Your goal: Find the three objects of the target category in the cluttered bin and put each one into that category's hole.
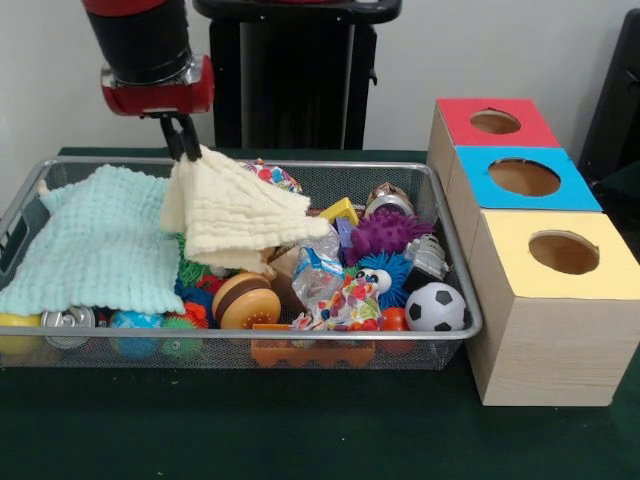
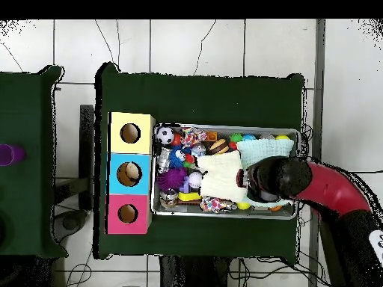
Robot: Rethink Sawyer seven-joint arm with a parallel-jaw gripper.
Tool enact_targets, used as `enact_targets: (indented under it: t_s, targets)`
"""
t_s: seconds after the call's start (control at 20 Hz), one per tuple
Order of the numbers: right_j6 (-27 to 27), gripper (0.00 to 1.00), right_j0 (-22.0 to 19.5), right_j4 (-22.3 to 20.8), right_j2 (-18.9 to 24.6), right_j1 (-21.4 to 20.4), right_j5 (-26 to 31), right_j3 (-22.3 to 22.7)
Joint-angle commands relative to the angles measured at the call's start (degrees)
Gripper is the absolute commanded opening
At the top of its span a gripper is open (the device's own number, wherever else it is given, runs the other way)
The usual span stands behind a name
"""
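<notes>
Pinched fingers (image 1: 181, 140) of the Sawyer's gripper (image 1: 183, 150) held one corner of a pale yellow cloth (image 1: 235, 215), lifting it so it draped over the toys below. Its red and black arm (image 1: 150, 55) came down over the left part of the wire mesh bin (image 1: 470, 310), which sat on a dark green table (image 1: 300, 430). A mint cloth (image 1: 95, 245) lay at the bin's left end. Three wooden boxes with red (image 1: 495, 122), blue (image 1: 525, 178) and yellow (image 1: 560, 255) tops stood just beside the bin. White floor tiles (image 2: 194, 45) surrounded the table in the overhead view.
</notes>
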Motion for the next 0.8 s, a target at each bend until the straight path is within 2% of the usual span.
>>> enact_targets:
  t_s: [0.05, 0.5, 0.8]
  targets:
    - [-20.8, 0.0, -2.4, -5.4, 7.4, 2.6, 8.0, -7.1]
    - [-23.2, 0.0, -5.3, -9.2, 10.6, 3.8, 10.5, -10.6]
    - [-19.9, 0.0, -6.9, -10.3, 12.2, 3.4, 5.8, -7.3]
